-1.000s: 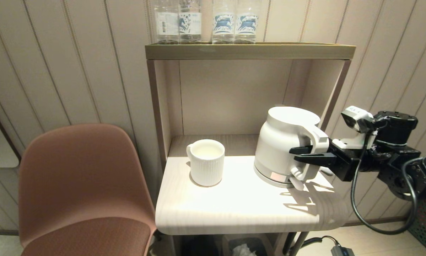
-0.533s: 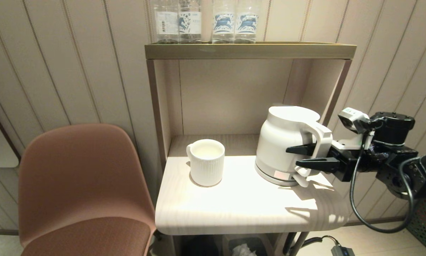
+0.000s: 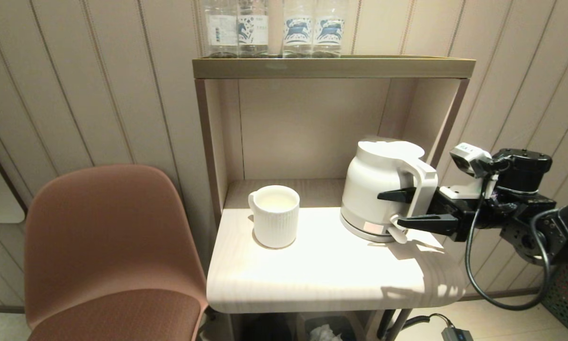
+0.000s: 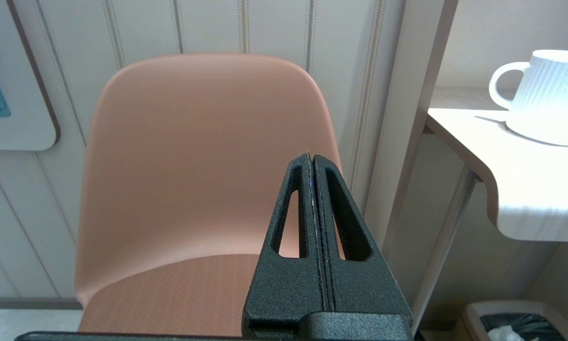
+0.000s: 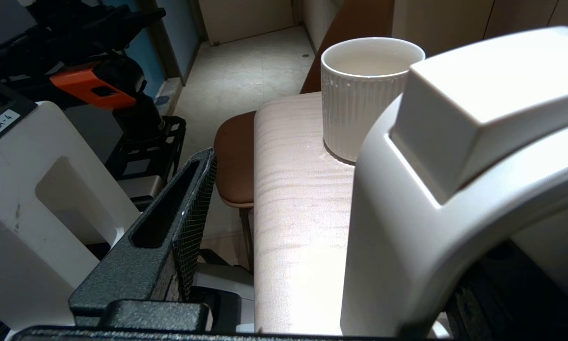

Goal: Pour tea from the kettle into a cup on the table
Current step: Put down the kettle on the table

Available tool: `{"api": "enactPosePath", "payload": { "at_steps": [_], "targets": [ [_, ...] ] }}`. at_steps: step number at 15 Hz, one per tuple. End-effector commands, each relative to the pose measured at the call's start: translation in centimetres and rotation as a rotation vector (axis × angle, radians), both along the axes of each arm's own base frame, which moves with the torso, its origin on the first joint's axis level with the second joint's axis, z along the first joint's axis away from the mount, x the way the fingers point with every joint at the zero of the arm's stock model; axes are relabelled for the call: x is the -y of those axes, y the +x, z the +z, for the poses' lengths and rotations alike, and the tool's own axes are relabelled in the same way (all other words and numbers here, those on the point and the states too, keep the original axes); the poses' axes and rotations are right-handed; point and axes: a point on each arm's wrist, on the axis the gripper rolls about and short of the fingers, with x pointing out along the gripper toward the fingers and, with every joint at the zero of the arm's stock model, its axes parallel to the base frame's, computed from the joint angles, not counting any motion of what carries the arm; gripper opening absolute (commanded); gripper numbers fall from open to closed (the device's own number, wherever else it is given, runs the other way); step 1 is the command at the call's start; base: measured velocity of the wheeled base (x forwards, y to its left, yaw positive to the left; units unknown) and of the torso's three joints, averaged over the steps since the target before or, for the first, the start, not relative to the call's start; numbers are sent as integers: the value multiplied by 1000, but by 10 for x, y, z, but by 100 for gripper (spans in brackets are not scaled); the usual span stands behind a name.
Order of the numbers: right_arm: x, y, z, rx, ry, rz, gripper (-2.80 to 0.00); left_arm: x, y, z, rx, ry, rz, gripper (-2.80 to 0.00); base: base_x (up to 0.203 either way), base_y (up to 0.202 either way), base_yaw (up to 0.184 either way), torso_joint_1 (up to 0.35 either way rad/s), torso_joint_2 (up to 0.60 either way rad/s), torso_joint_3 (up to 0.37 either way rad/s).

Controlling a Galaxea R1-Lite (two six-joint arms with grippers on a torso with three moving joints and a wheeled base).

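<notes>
Kettle (image 3: 376, 189) is seen upright on the right rear part of the bench (image 3: 321, 274), seated flat on its round base, loop handle turned toward the right edge. The handle is bracketed by the right gripper (image 3: 402, 207): one black finger lies level on the far side of the handle, the other on the near side by the handle's lower end. The fingers (image 3: 428, 219) are spread wide, and a gap to the handle is visible on at least the near side; nothing is gripped. In the right wrist view the handle (image 5: 454, 156) fills the space beside one mesh-faced finger (image 5: 170, 222), which stands clear of it.

Cup (image 3: 275, 215) is set on the left of the bench, well apart from the kettle, small handle facing left, pale liquid visible inside.

Right arm is extended level from the right side, wrist camera on top, a black cable looped beneath the wrist.

Left gripper (image 4: 312, 158) is parked low beside the bench, aimed at the back of the brown chair (image 3: 108, 246), fingers pressed fully together, nothing between them.

Clear water bottles (image 3: 274, 28) are lined up on the top shelf (image 3: 333, 67) above the kettle and cup. A bin (image 4: 516, 322) is noted under the bench.
</notes>
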Motion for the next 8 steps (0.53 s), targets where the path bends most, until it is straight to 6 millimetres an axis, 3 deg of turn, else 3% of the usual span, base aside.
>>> {"api": "enactPosePath", "payload": {
  "at_steps": [1,8],
  "targets": [
    [0,-2,2,13,4,48,0,0,0,0,1,0,0,-280,0,0,0,0,0,0],
    [4,-8,7,20,3,35,0,0,0,0,1,-1,0,-280,0,0,0,0,0,0]
  ]
}}
